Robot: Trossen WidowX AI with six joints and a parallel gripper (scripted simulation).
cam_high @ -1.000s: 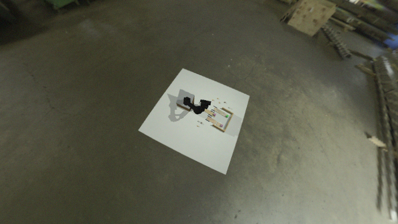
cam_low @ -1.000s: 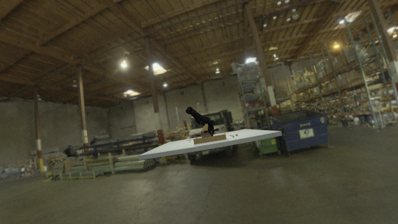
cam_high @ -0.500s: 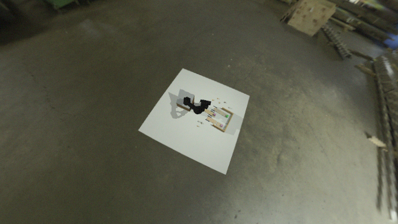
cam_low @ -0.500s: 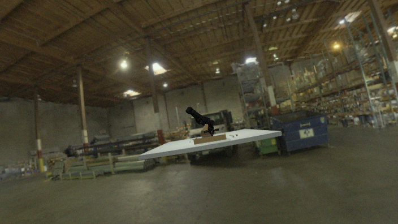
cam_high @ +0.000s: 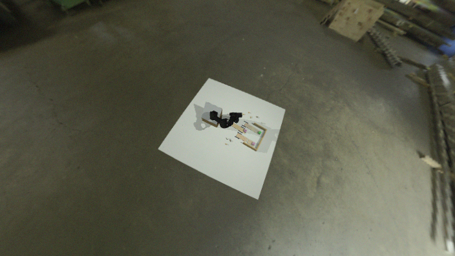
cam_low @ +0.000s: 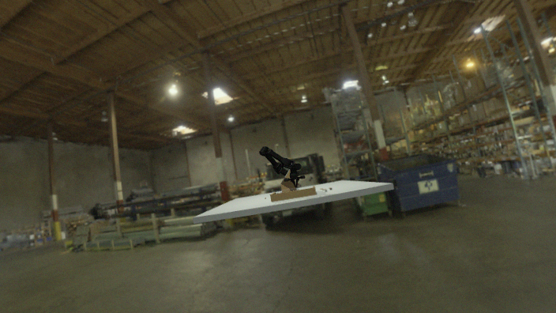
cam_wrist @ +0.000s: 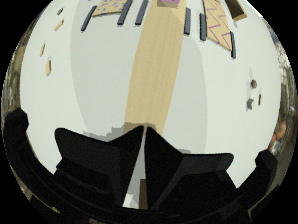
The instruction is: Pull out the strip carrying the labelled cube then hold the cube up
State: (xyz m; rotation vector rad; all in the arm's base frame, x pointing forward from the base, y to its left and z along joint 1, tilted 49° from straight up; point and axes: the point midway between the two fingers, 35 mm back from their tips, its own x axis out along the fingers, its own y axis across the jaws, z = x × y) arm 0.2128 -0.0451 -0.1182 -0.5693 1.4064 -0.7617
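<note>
Going left to right across the top view, I have a white table (cam_high: 207, 155) (cam_low: 237, 207), and towards its upper left a brown-sided block (cam_high: 210, 122) with the black jointed arm (cam_high: 224, 123) (cam_low: 279, 161) above it. The arm bends out to the right, and its black two-fingered claw (cam_low: 296, 184) (cam_wrist: 144, 129) points down at the table. My wrist view puts the fingertips together over a plain pale wooden strip (cam_high: 238, 128) (cam_wrist: 156, 70), with nothing clamped that I can see; I can't tell whether they touch the wood.

That strip runs from under the claw to the top of the wrist frame, between dark grey rails (cam_wrist: 187, 21), and a pinkish-purple cube (cam_high: 245, 130) (cam_wrist: 169, 1) sits on its far part. Further right and lower in the top view lies a wooden strip with a purple zigzag (cam_high: 244, 139) (cam_wrist: 218, 25), a pink cube (cam_high: 253, 143) at its far end. Above it, a strip with blue flecks (cam_high: 252, 128) (cam_wrist: 111, 7) leads to a green cube (cam_high: 259, 132). I can't read any label on the cubes from here. Rightmost, a brown wooden three-sided wall (cam_high: 261, 139) (cam_low: 293, 194) stands around the far ends of the two outer strips.
</note>
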